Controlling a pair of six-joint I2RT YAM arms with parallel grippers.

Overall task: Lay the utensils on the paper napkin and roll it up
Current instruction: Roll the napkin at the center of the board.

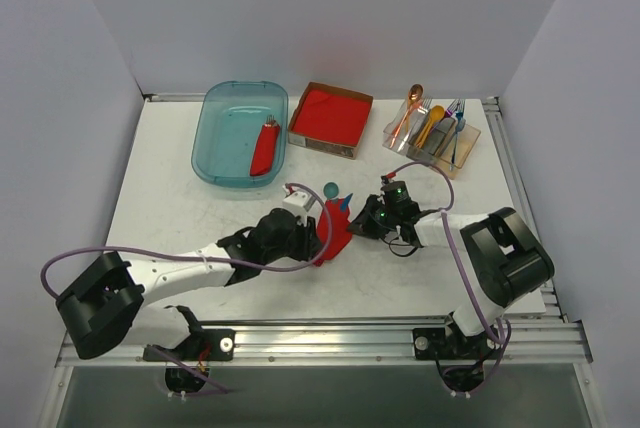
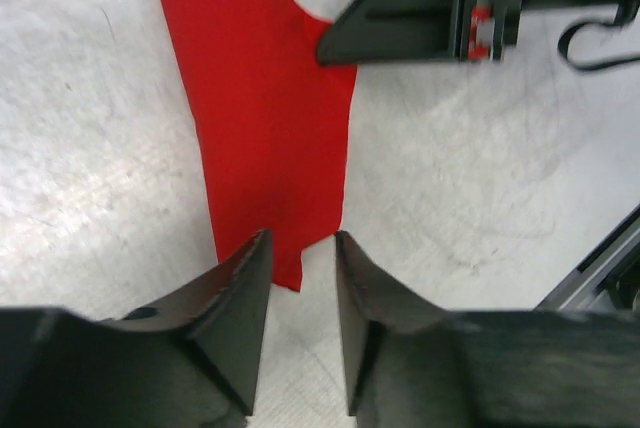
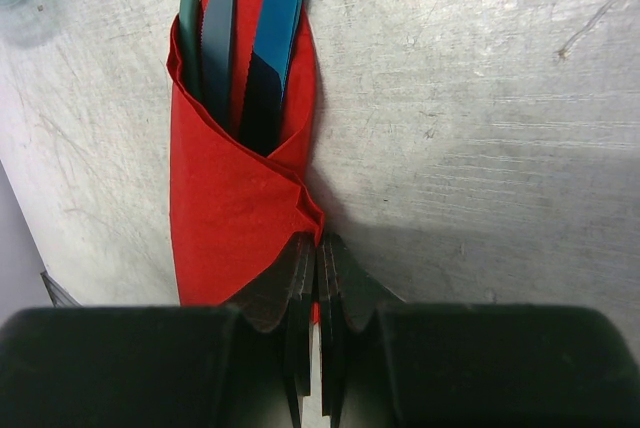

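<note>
Napkin: the paper napkin (image 1: 335, 233) lies mid-frame in the top view, wrapped round the utensils (image 3: 270, 38). Their ends stick out of its open top, upper left of the right wrist view.
Left gripper: the left gripper (image 2: 300, 240) has its jaws apart. The roll's pointed end sits at the gap, not pinched.
Right gripper: the right gripper (image 3: 315, 240) has its jaws together, nipping the folded edge.
Risk 1: one end is free, so the wrap may spring loose.
Risk 2: a sideways tug from the pinch could tear the thin paper or drag the roll.
Risk 3: a tilt could let the utensils slide out.
</note>
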